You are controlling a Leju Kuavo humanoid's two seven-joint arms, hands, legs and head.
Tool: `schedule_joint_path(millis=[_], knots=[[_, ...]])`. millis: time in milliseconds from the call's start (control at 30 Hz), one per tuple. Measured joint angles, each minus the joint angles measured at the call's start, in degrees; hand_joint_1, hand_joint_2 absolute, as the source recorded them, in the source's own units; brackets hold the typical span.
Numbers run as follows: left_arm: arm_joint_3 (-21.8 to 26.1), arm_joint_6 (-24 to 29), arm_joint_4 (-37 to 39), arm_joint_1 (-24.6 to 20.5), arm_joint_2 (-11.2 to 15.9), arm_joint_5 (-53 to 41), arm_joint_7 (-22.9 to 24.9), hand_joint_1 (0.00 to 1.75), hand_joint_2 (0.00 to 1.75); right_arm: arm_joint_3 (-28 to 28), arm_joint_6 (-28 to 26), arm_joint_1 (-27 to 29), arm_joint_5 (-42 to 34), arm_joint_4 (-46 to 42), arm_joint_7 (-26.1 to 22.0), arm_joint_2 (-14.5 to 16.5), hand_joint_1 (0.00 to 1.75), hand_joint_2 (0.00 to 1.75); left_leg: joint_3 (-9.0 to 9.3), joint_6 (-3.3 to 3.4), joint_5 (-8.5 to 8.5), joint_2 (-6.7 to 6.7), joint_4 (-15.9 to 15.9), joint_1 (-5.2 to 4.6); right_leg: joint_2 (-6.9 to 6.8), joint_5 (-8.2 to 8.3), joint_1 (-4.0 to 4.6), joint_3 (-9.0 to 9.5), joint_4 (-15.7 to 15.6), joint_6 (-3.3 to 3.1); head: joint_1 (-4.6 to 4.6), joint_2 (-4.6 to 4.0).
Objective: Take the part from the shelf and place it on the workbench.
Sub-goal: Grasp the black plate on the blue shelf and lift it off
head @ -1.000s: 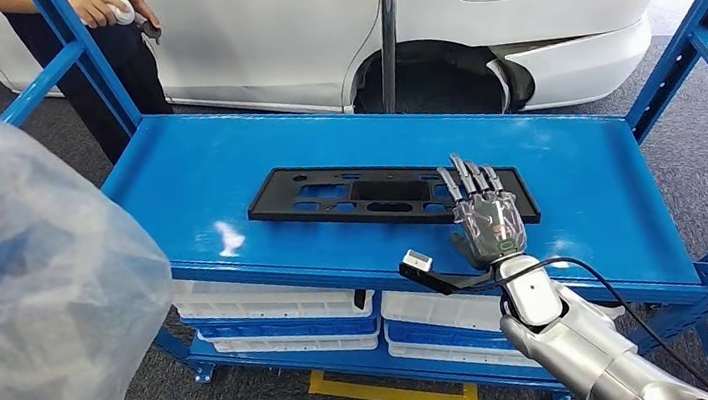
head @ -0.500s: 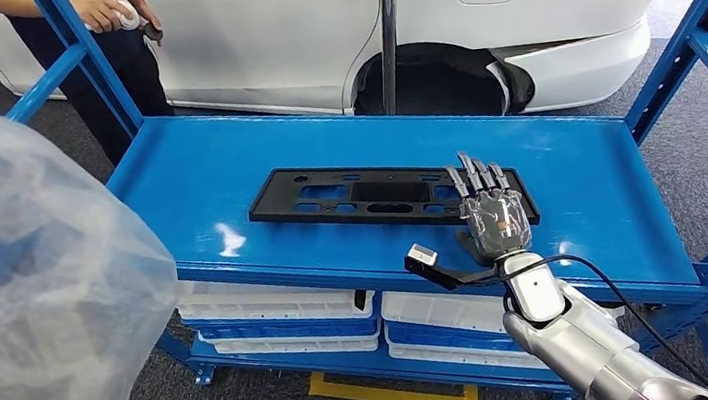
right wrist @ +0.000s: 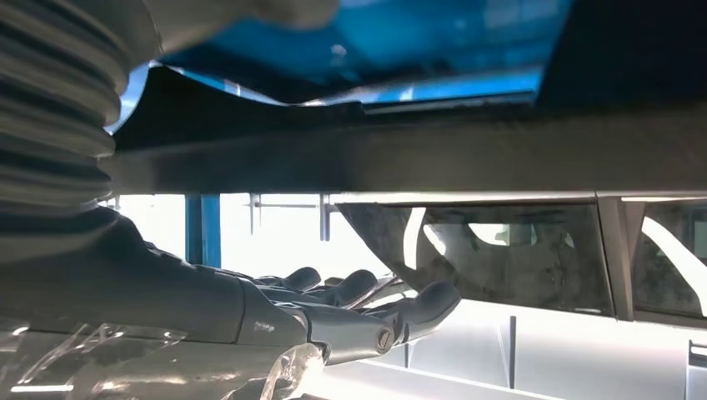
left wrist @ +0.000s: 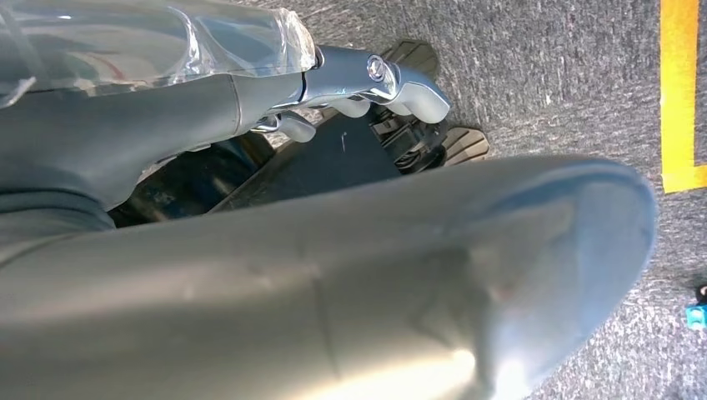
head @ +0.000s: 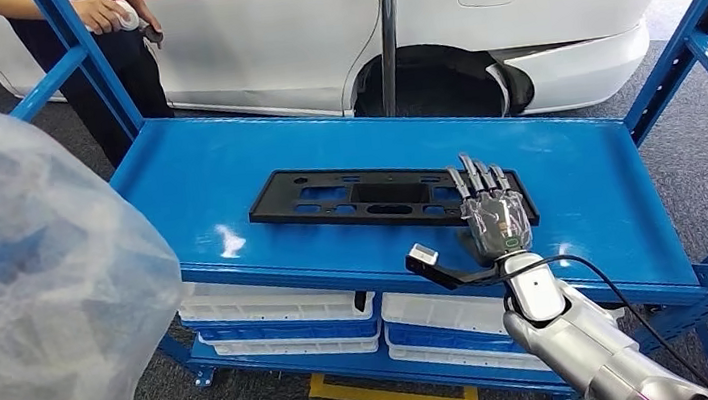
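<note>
The part (head: 360, 197) is a long flat black panel with cut-outs, lying across the top of the blue shelf (head: 215, 160). My right hand (head: 494, 216) is over the panel's right end with its fingers stretched out flat and nothing gripped. In the right wrist view the part (right wrist: 417, 158) is a dark bar just beyond the straight fingers of the right hand (right wrist: 333, 321). My left arm, wrapped in clear plastic (head: 28, 287), fills the near left. The left hand (left wrist: 367, 83) hangs over the floor and holds nothing.
White bins (head: 272, 310) sit on the lower shelf levels. Blue uprights (head: 698, 30) frame the shelf. A white car (head: 311, 34) stands right behind it, and a person (head: 116, 46) stands at the far left corner. Yellow tape (head: 392, 392) marks the grey floor.
My right hand has edged slightly to the right over the panel's right end. The panel has not moved.
</note>
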Motion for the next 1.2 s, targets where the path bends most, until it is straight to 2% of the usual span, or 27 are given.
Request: schedule_joint_path(millis=[1200], knots=[[0.0, -0.1, 0.0, -0.1, -0.2, 0.5, 0.1, 0.00, 0.00, 0.2, -4.6, -0.9, -2.6, 6.0, -1.8, 1.0, 1.75, 1.75, -0.10, 0.02, -0.13, -0.02, 0.0, 0.00, -0.01, -0.16, 0.01, -0.08, 0.0, 0.03, 0.00, 0.00]])
